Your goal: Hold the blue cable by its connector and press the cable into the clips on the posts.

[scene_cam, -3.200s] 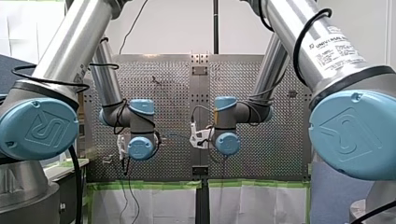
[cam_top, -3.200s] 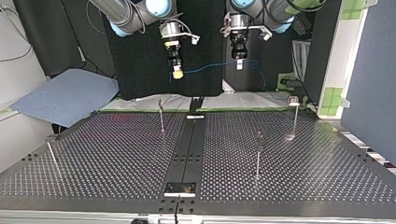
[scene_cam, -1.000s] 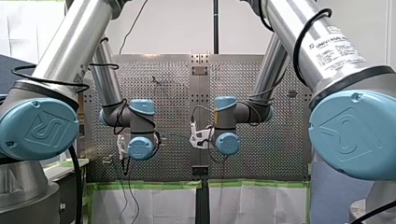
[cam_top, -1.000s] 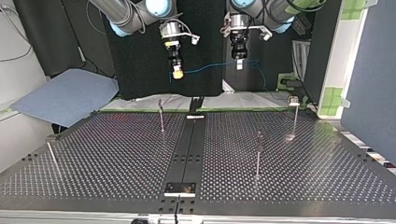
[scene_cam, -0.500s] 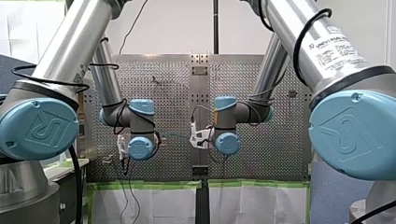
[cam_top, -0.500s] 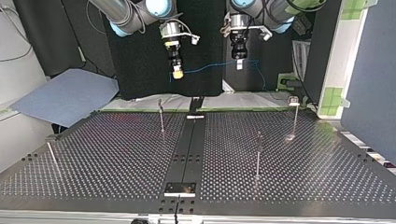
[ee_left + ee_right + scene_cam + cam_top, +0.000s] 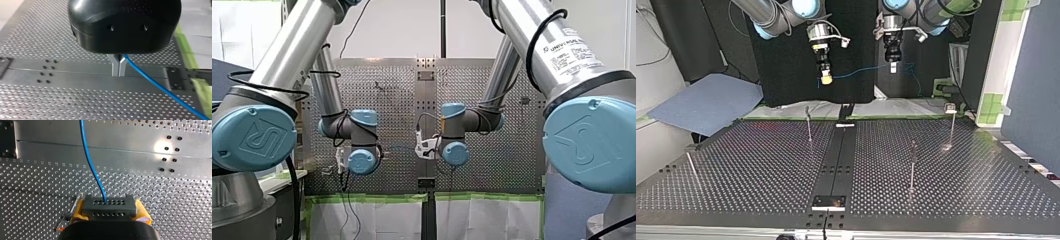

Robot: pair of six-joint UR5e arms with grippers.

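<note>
Right gripper [image 7: 109, 213]: yellow pads [image 7: 143, 213] pinch the connector [image 7: 109, 206], a grey rectangular block w/ two rows of small round holes. Blue cable [image 7: 88, 160], thin, smooth, round, leaves one hole and runs ahead in front of the back panel: shiny metal sheet, densely perforated, plain strip across w/ paired bolt holes. Left gripper [image 7: 118, 73]: glossy black rounded body, slim metal fingers [image 7: 115, 66] pressed together on the cable, which trails off beside them. Top view only: both grippers hang well clear of the panel, cable slung btwn them in the air, well apart from four thin posts [image 7: 809, 125]; clips [image 7: 950, 108] at post tops too small to detail. Front view only: label [image 7: 573, 50] on my right arm [image 7: 517, 25] reads "UNIVERSAL ROBOTS"; smooth blue joint caps [image 7: 254, 137] w/ embossed logo
</note>
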